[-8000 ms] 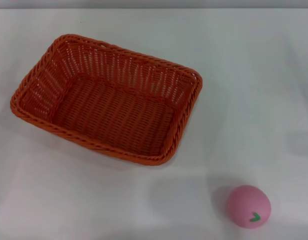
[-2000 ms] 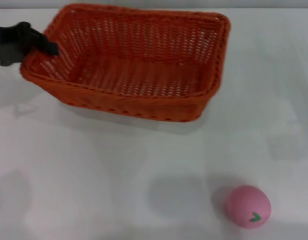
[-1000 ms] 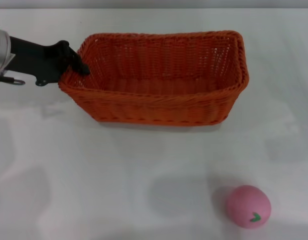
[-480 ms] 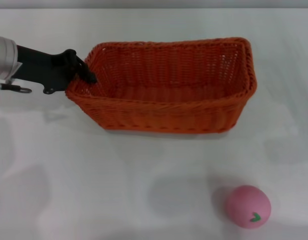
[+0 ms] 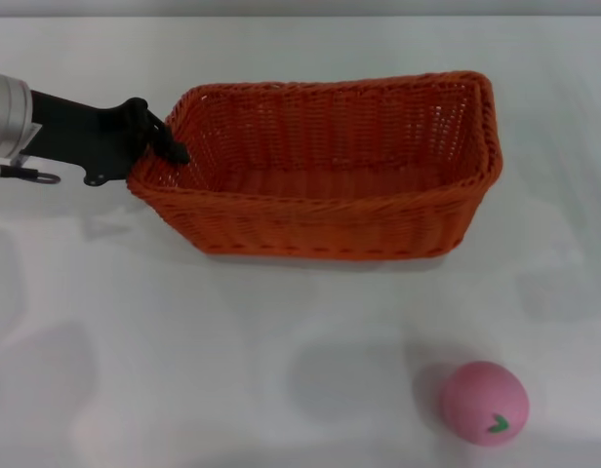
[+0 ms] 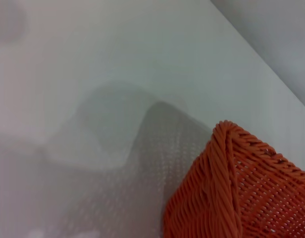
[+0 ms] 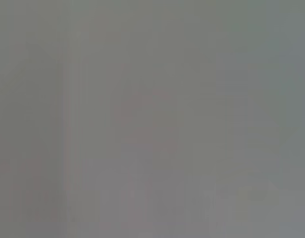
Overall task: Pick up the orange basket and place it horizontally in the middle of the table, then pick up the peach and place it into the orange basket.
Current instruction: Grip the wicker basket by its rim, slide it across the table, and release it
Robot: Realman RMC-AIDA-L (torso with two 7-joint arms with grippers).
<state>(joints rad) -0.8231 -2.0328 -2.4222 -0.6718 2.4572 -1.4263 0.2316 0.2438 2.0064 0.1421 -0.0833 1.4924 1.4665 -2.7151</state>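
a: left gripper (image 5: 167, 146) is clamped on the basket (image 5: 325, 171) rim's left end, mid-table (image 5: 183, 331), long side across.
b: lower it flat before letting go; peach (image 5: 484, 402) sits near right.

The orange basket (image 5: 320, 175) is a saturated orange all over, woven in fine horizontal ribbing on its walls, with a thicker braided rim; the weave shows small pale gaps. The peach (image 5: 484, 402) is smooth pink with 1 small green leaf mark. The table (image 5: 183, 341) is plain white. The left gripper (image 5: 164, 146) is matte black on a silver-grey arm bearing a green light.
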